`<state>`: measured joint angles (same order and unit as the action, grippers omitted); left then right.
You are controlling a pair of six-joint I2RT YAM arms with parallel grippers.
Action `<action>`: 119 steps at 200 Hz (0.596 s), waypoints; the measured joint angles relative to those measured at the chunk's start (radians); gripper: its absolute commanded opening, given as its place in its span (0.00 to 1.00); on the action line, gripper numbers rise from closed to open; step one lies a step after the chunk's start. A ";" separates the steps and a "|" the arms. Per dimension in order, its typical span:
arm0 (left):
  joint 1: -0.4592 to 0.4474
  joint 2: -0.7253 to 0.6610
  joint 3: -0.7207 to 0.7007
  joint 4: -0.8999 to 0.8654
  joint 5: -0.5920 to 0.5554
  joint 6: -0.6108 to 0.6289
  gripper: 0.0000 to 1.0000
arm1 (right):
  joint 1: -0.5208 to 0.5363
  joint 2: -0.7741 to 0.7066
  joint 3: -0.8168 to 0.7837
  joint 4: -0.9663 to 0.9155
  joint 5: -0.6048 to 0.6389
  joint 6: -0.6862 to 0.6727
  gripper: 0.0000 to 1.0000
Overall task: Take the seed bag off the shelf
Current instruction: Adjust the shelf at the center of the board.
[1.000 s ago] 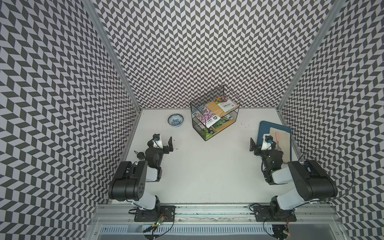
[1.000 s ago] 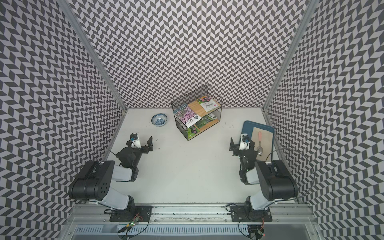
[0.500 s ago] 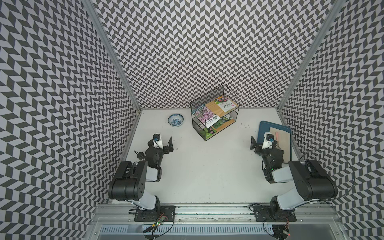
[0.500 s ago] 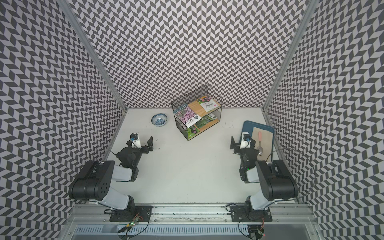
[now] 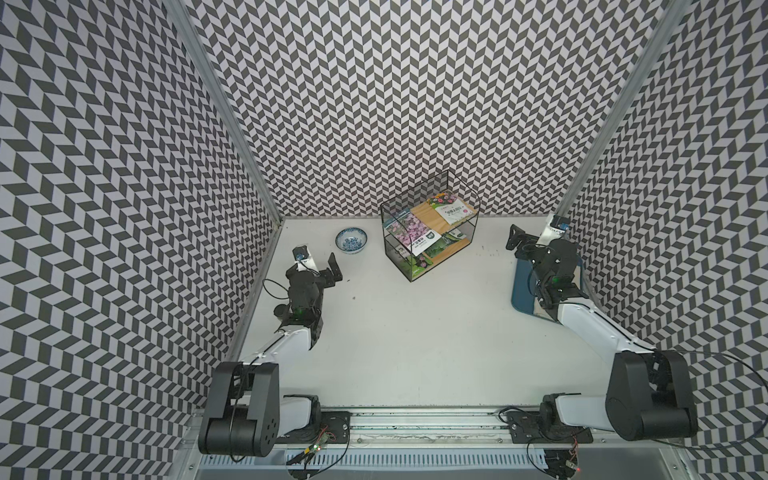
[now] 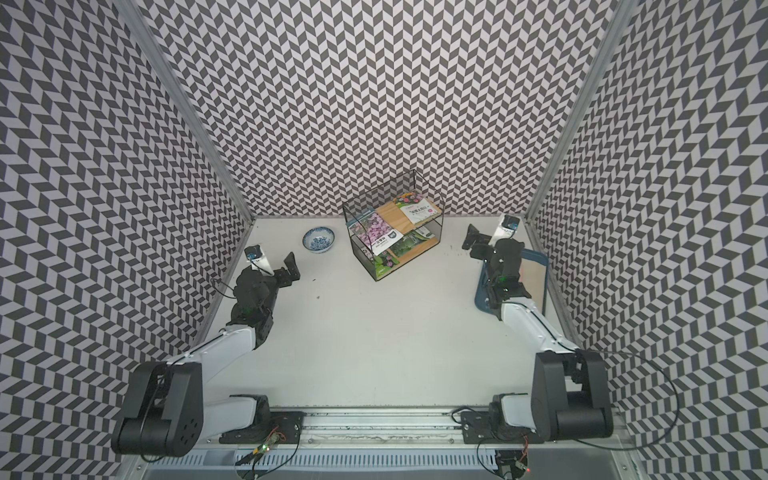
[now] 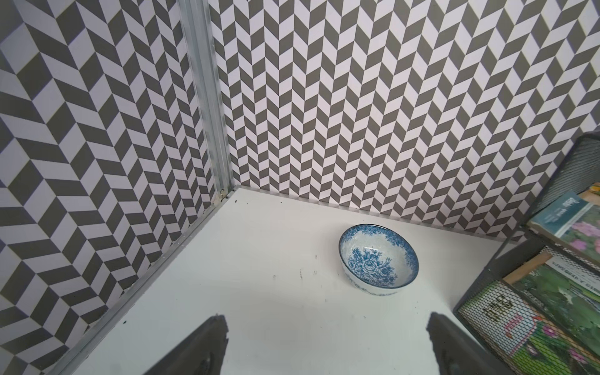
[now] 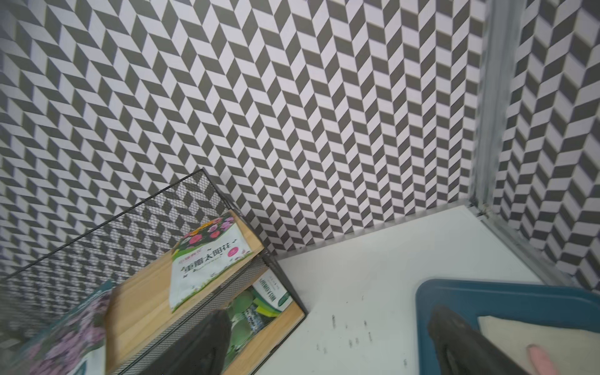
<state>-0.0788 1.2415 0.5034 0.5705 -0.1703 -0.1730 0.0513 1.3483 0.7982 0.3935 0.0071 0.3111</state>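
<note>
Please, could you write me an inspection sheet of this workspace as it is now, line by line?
Surface: white table, a few dark specks.
Job's things: shelf upright near the back wall; seed bags on both boards, none taken.
Clutter: blue-patterned bowl beside the shelf; blue tray under the right arm.
Pincers: left pincer open, empty; right pincer open, empty.
Cables: black cable loops by both arms.
Surroundings: chevron walls; metal corner posts and front rail.

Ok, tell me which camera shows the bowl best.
The left wrist view. There the bowl is close, whole and sharp, with its blue flower pattern and dark rim easy to read. Both top views show it whole too, but small and far off, so the pattern is hard to make out. The right wrist view does not show it.
</note>
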 measured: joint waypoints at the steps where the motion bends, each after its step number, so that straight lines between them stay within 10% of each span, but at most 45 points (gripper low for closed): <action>1: -0.002 -0.002 0.001 -0.006 -0.001 -0.002 1.00 | 0.000 0.000 0.000 -0.003 -0.006 0.003 1.00; 119: -0.304 -0.115 0.105 -0.368 0.122 -0.285 1.00 | 0.101 0.306 0.362 -0.147 -0.251 -0.001 1.00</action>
<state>-0.3832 1.1267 0.6086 0.2028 -0.0486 -0.4580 0.1528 1.6543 1.1606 0.2466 -0.2440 0.3099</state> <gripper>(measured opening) 0.997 0.995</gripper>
